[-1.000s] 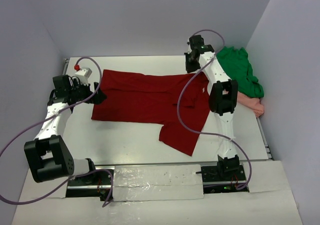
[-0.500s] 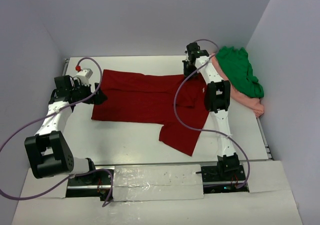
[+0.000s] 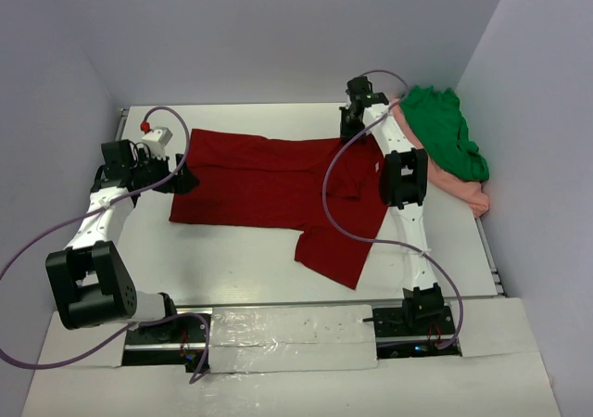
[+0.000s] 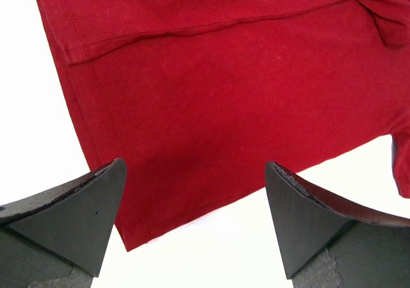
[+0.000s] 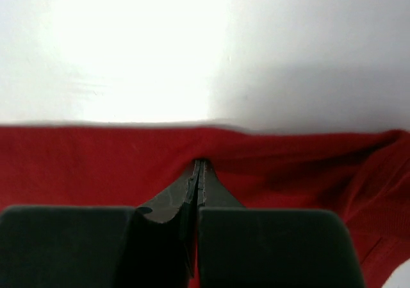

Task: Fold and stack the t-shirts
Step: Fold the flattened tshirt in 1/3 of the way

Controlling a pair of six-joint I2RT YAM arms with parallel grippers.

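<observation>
White matte bench (image 3: 241, 250), boxed in by pale lilac-grey walls (image 3: 278, 28) on three sides, with a glare patch on the far strip in the right wrist view. Crinkled silver sheet (image 3: 287, 338) btwn the two arm bases at the near edge; purple cables (image 3: 332, 190) looping over the top. Mid-bench, dark red shirt (image 3: 269, 181) spread flat, one sleeve angled toward the near side. Far right corner: green shirt (image 3: 445, 130) bunched up on top of the pink shirt (image 3: 471, 195), w/ only a pink edge showing. Left hand (image 4: 195, 173) spread wide, low over the red shirt's left hem corner, gripping nothing. Right hand (image 5: 197, 171) pinched tight on the red shirt's far edge — cloth puckered toward the tips.
</observation>
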